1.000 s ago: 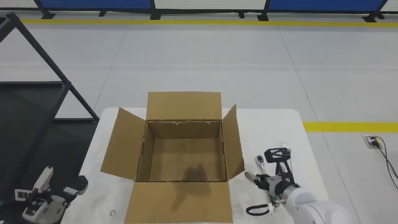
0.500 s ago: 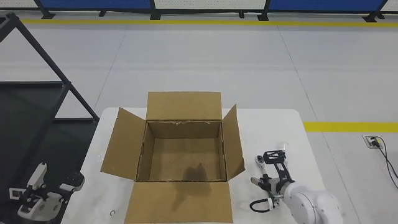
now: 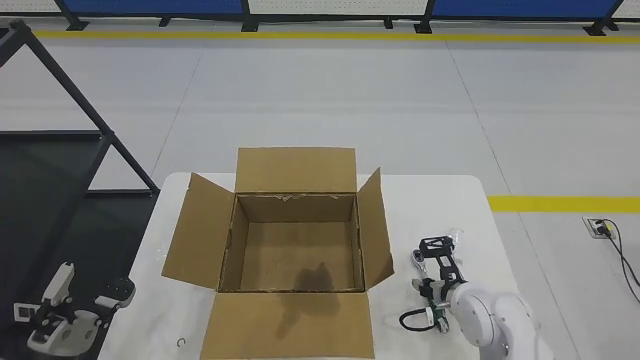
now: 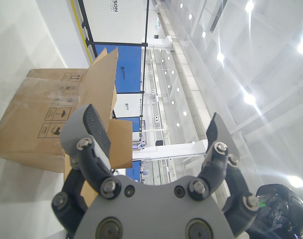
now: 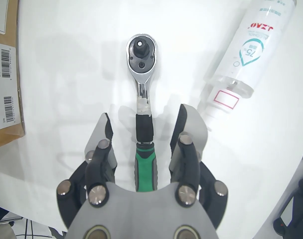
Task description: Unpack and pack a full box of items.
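My right hand [image 5: 145, 115] is at the lower right of the top view, low over the worktop [image 3: 440, 200] and just right of the box [image 3: 297, 250]. I have its fingers spread wide, one on each side of the ratchet [image 5: 141, 55], with a gap between each finger and the black and green handle. The ratchet lies flat, its chrome head pointing away from the wrist. A clear bottle [image 5: 251, 48] lies on its side near the ratchet but apart from it, its cap end close to one finger. The box stands mid-frame with all four flaps folded out. My left hand [image 4: 153, 115] is in the lower left corner of the top view, off the worktop's edge. Its fingers are wide apart and hold nothing, and its camera faces the box's outer wall.
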